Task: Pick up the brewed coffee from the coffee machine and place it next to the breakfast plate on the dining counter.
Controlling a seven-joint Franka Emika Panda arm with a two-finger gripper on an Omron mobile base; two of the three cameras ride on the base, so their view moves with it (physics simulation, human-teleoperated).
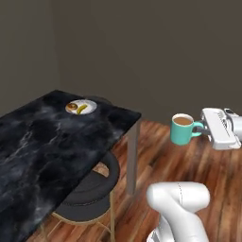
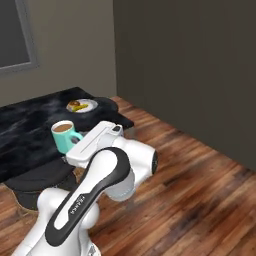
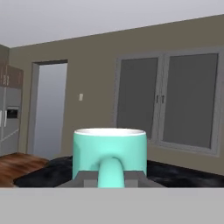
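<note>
The brewed coffee (image 1: 182,129) is a teal mug with light brown coffee inside, held upright in the air above the wooden floor, to the right of the dining counter (image 1: 42,142). My gripper (image 1: 201,128) is shut on its handle. From the right base the mug (image 2: 64,135) hangs near the counter's edge, with the gripper (image 2: 76,140) at its handle. Up close, the mug (image 3: 109,153) faces me handle first, between the fingertips (image 3: 89,177). The breakfast plate (image 1: 81,107) with banana and doughnut sits near the counter's far corner, also seen as the plate (image 2: 82,106). The coffee machine is out of view.
A round black stool (image 1: 92,189) on thin gold legs is tucked under the counter's near side. A grey counter leg (image 1: 132,158) stands at the corner. Dark walls lie beyond. A window (image 3: 175,103) and a doorway (image 3: 48,109) show past the counter.
</note>
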